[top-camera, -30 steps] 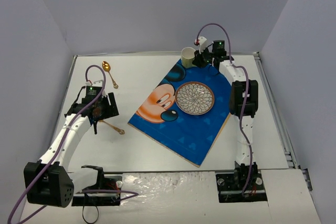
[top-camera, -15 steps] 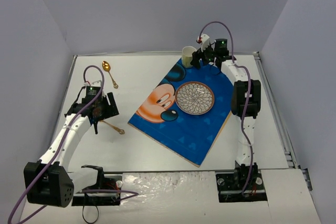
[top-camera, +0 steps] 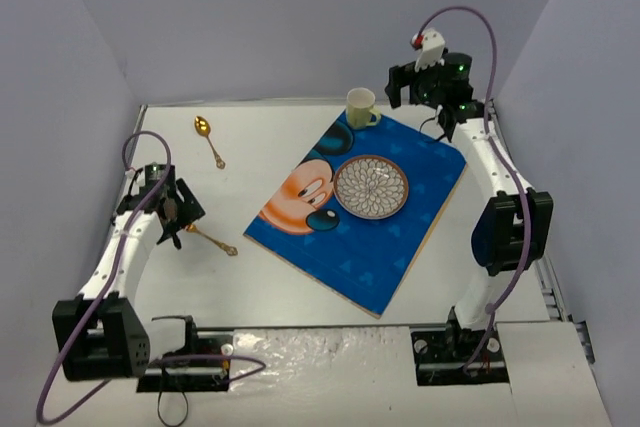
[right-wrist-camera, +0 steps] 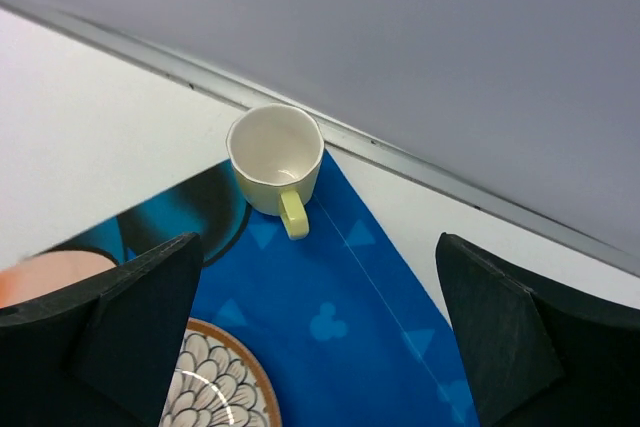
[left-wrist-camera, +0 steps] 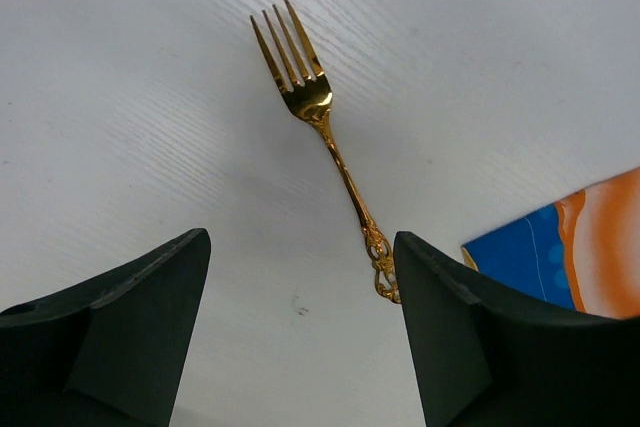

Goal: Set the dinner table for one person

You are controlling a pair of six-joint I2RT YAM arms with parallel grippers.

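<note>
The dinner table [top-camera: 260, 277] is a white tabletop carrying a blue cartoon placemat [top-camera: 350, 237]. On the mat rest a patterned plate [top-camera: 370, 187] and, at its far corner, an upright pale yellow cup [top-camera: 359, 107] [right-wrist-camera: 275, 157]. A gold fork [top-camera: 210, 240] [left-wrist-camera: 325, 127] lies on the bare table left of the mat. My left gripper [top-camera: 170, 217] [left-wrist-camera: 300, 347] hovers open over it, the handle end beside the right finger and nothing between the fingers. My right gripper [top-camera: 405, 87] [right-wrist-camera: 315, 347] hangs open, raised to the right of the cup and apart from it.
A gold spoon [top-camera: 209, 139] lies at the far left of the table. The grey metal rim [right-wrist-camera: 400, 157] and the back wall run just behind the cup. The plate's edge [right-wrist-camera: 215, 387] shows below the cup in the right wrist view.
My right gripper opened, let go of the cup and rose away to the right. The cup stays on the mat's far corner. My left arm drew back to the left of the fork.
</note>
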